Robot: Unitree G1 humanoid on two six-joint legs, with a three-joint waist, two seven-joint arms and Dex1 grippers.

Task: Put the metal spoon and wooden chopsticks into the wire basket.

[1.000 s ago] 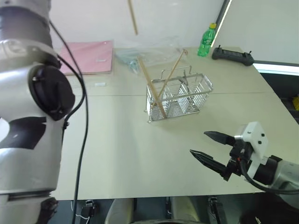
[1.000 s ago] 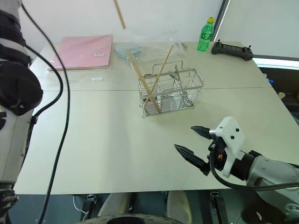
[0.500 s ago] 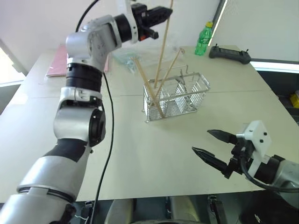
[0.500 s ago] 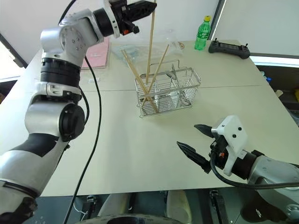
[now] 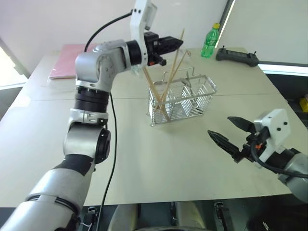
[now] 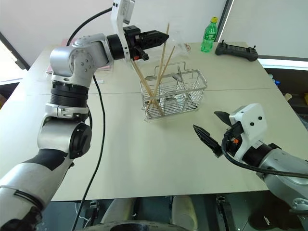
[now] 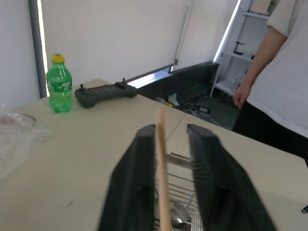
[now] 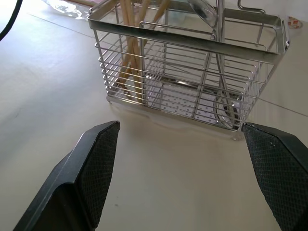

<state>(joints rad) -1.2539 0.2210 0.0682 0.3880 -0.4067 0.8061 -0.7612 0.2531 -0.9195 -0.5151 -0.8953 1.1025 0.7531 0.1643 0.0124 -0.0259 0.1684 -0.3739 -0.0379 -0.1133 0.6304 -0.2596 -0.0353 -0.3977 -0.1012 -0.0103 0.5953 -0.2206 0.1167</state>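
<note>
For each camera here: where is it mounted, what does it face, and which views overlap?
Head stereo pair: looks forward and down on the table, showing left gripper and right gripper.
Left wrist: looks along its fingers past a chopstick.
Right wrist: faces the wire basket.
All share the basket.

Wooden chopsticks [image 5: 161, 94] and metal spoon [image 8: 224, 103] stand in the wire basket [image 5: 185, 103].
</note>
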